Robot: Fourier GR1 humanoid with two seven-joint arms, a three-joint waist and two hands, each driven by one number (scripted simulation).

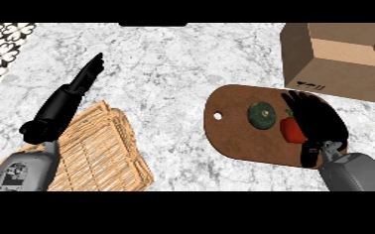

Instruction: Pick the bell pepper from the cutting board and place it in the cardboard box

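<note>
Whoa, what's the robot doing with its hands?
The robot's right hand is down over the red bell pepper on the brown cutting board, hiding part of it. The pepper is not yet in the cardboard box, which stands behind the board. A round green item lies beside the pepper. The left hand rests open by a wicker tray.

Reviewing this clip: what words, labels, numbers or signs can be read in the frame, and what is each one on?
No text can be read.
cardboard box: small black marks low on its front face, like handling symbols, too small to read.
cutting board, bell pepper, wicker tray: no writing visible.
</note>
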